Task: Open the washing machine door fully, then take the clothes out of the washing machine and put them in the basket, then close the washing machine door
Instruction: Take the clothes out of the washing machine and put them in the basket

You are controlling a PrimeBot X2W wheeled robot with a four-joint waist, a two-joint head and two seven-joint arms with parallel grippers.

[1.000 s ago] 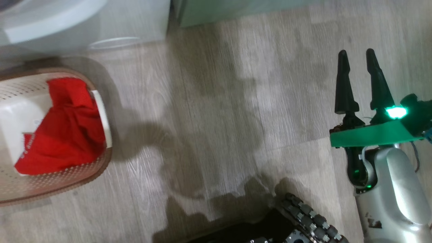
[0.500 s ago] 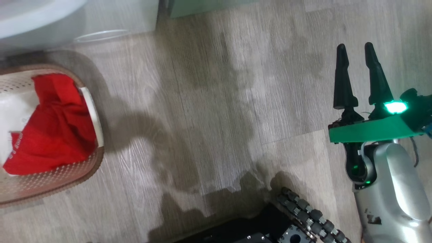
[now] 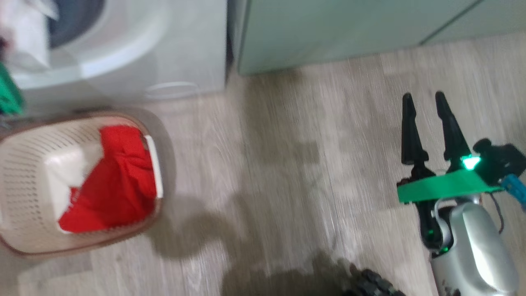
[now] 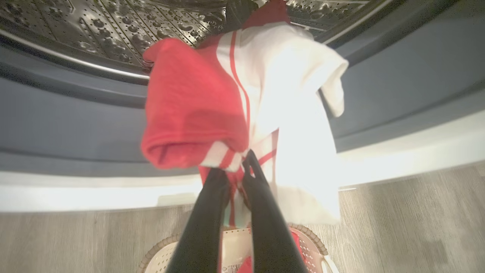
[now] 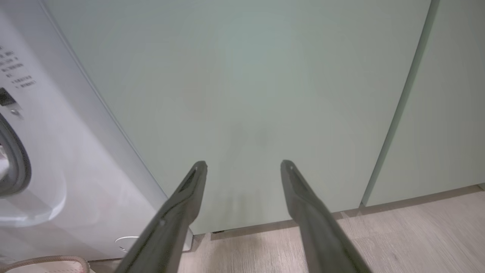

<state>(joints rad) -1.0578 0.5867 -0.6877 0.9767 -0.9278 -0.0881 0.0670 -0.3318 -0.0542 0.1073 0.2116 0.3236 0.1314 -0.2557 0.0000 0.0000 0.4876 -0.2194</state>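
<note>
In the left wrist view my left gripper is shut on a red and white striped garment. The garment hangs in front of the washing machine's grey rubber ring and steel drum, above the basket. In the head view the cream basket stands on the floor before the washing machine and holds a red garment. White fabric shows at the machine's mouth. My right gripper hangs open and empty at the right. The washing machine door is out of view.
Pale green cabinets stand right of the machine, and my right gripper points at one of their doors. Wooden floor stretches between the basket and my right arm. A piece of my wheeled base shows at the bottom.
The head camera has swung up, so the machine's front and the cabinets now show. White fabric has come into view at the machine's mouth. My right gripper stays open.
</note>
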